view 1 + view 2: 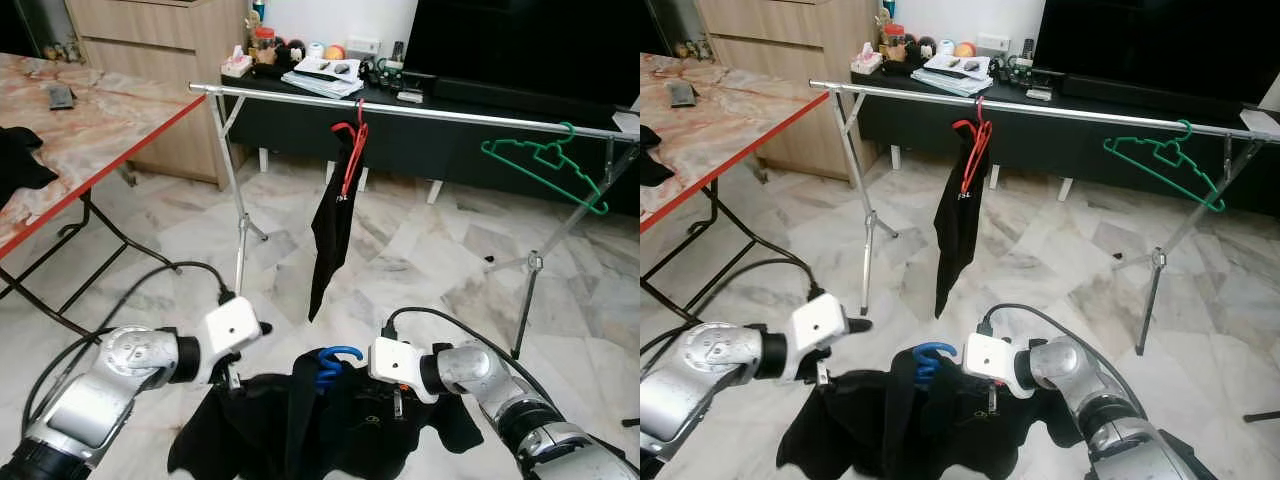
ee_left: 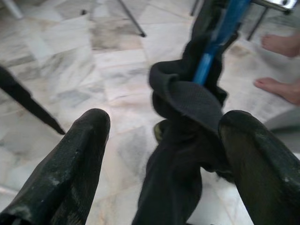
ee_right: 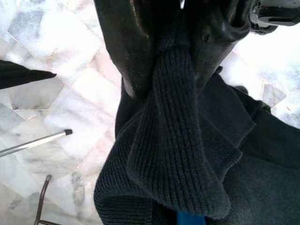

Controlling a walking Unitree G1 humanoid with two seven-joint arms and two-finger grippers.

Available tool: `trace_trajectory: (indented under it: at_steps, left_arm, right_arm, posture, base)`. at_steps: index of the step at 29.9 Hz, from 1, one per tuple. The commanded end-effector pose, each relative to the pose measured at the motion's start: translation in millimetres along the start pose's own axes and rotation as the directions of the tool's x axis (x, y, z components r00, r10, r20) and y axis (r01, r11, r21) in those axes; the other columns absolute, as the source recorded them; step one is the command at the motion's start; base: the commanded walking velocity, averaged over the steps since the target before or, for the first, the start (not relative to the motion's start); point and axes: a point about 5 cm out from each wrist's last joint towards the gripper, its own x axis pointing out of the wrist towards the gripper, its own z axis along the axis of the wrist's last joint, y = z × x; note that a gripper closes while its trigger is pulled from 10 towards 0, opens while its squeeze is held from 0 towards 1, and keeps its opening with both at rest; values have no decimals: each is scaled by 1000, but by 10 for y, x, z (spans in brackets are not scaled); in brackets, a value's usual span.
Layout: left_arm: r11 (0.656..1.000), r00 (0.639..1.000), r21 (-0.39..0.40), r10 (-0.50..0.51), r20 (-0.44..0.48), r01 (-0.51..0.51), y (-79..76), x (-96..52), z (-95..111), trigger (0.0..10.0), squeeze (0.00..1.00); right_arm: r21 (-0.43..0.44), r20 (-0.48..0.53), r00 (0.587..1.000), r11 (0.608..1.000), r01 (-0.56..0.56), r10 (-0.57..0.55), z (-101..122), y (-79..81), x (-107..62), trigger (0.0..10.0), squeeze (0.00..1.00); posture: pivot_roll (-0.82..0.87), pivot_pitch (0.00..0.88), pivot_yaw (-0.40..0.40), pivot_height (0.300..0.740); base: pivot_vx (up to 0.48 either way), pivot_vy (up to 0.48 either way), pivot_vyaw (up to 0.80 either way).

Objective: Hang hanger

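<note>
We hold a black garment (image 1: 330, 425) on a blue hanger (image 1: 333, 362) low in front of us, between both arms, well short of the rail (image 1: 420, 112).

Right gripper (image 3: 185, 47): fingers pinched together on a ribbed fold of the garment, seen in the right wrist view. Left gripper (image 2: 164, 154): fingers (image 2: 70, 164) spread apart, the bunched cloth and the blue hanger arm between them, not clamped.

Rail already carries 2 hangers: a red hanger (image 1: 352, 150) with a dark cloth (image 1: 330, 230), and a bare green hanger (image 1: 548, 165) further right. A person's bare feet (image 2: 281, 65) stand nearby.

Our reading: carry step, hanging not yet begun. Next move calls for raising the blue hook above the rail, probably into the open stretch between red and green, hook mouth facing the bar, then lowering. Loose cloth may drag or slip.
</note>
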Motion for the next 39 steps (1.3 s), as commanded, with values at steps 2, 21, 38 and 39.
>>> trace_trajectory:
  at_steps: [2, 21, 38, 39]
  left_arm:
    - [998, 998, 13, -62, -13, 62, -24, 12, 4, 10000, 0]
    - [995, 995, 12, -97, 26, 97, -43, 252, 87, 10000, 0]
    - [995, 995, 5, -95, 27, 95, -56, 316, 107, 8863, 0]
    - [995, 995, 3, -96, 27, 96, -58, 319, 108, 7647, 0]
  right_arm:
    - [-58, 28, 999, 998, 20, -18, 114, -86, -26, 0, 0]
    - [-139, 138, 990, 990, 3, 16, 333, -168, -72, 0, 0]
    - [-142, 232, 973, 990, 19, 14, 488, -244, -112, 0, 0]
    - [-142, 235, 972, 990, 20, 14, 495, -248, -114, 0, 0]
  posture:
    - [161, 73, -72, 740]
    - [142, 75, -68, 740]
    - [139, 72, -62, 740]
    - [138, 73, -62, 740]
  base:
    - [0, 0, 0]
    - [0, 0, 0]
    - [0, 0, 0]
    - [0, 0, 0]
